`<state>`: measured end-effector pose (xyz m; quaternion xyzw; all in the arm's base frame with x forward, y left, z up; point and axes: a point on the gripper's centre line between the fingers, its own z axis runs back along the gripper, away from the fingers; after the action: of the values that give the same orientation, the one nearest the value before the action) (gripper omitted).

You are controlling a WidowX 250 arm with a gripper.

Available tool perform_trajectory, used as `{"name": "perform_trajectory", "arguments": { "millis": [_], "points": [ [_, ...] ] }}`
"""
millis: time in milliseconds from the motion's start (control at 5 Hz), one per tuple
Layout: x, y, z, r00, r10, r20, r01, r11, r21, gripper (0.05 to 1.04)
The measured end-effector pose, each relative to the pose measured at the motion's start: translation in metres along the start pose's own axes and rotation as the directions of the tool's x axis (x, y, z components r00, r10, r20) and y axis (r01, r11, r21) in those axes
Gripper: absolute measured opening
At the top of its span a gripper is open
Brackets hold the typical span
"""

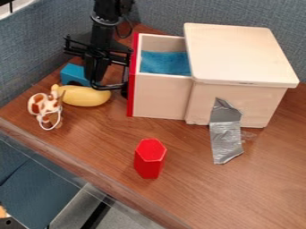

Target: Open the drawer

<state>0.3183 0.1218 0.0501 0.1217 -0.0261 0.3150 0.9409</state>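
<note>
Spreading under everything, the brown wood-grain counter (257, 188) has its front edge running slantwise, with a grey floor (137, 214) and a dark blue panel (36, 192) lower down beyond it. Blue-grey fabric partitions stand along the counter's other sides, the left one (36, 49) along the left edge and the rear one (239, 11) along the back, meeting near the back left corner. Toward the back edge sits a pale wooden box (239, 53) with a flat top. Its drawer (158, 96) is out toward the left edge, well open, with a red front and blue inside. The gripper (108, 87) hangs down just beside that red front, on its outer side, so the drawer lies immediately to the gripper's right as the camera looks; whether they touch, I cannot tell. I cannot tell either whether the gripper is released or clenched. Silver tape (226, 134) runs from the box's near side down onto the counter. A red six-sided block (149, 159) stands upright nearer the front edge. Toward the left edge lie a yellow rounded object (87, 96), a brown-and-white toy (46, 107) beside it, and a blue block (73, 74) partly hidden behind the gripper
</note>
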Motion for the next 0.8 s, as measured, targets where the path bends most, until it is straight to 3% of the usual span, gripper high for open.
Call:
{"name": "perform_trajectory", "arguments": {
  "millis": [200, 400, 800],
  "points": [
    [-0.0004, 0.0013, -0.0005, 1.000, -0.004, -0.003, 0.005, 1.000, 0.009, 0.125],
    [-0.0005, 0.0062, -0.0015, 1.000, 0.022, -0.013, -0.022, 1.000, 0.017, 0.314],
    [-0.0006, 0.0063, -0.0016, 1.000, 0.027, -0.014, -0.026, 1.000, 0.015, 0.914]
  ]
}}
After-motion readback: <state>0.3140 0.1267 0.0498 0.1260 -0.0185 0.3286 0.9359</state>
